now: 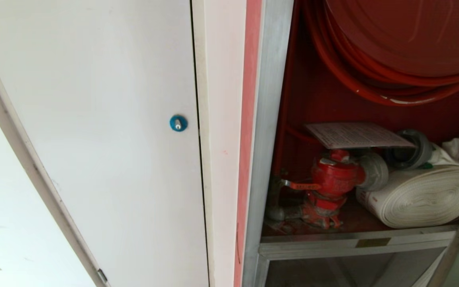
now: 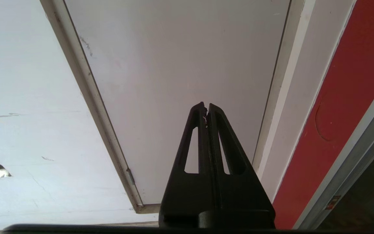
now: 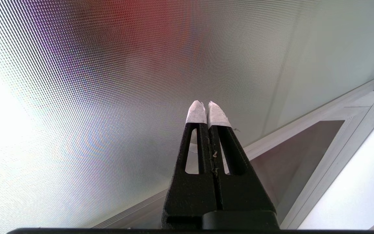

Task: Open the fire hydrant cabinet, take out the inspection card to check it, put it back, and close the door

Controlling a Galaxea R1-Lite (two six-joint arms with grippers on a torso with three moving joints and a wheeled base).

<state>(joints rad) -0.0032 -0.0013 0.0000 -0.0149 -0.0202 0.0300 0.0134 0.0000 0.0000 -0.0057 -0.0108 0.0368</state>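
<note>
Cabinet stands open: the silver aluminium-framed fire hydrant cabinet with the red interior (image 1: 269,119) shows its inside plainly in my head view, no glass across it. So the door-opening step looks done. The door itself I cannot place for certain; my right wrist camera faces a dotted, frosted-looking glass panel in a pale metal frame (image 3: 109,81), which may be the swung-out door or the lower panel.

Inspection card, a white printed sheet (image 1: 357,134), lies flat on top of the red hydrant valve (image 1: 333,175), under the coiled red hose reel (image 1: 393,59) and beside the rolled white flat hose (image 1: 424,195). Whether it has already been checked and returned, or waits to be taken, I cannot judge from here. Closing the door is certainly left.

My right pincer (image 3: 207,107), white-taped tips pressed together, holds nothing and points at the glass panel, well apart from the card. My left pincer (image 2: 205,109), black tips also together and empty, points at the plain white door (image 2: 180,65) left of the cabinet. Neither arm shows in the head view.
</note>
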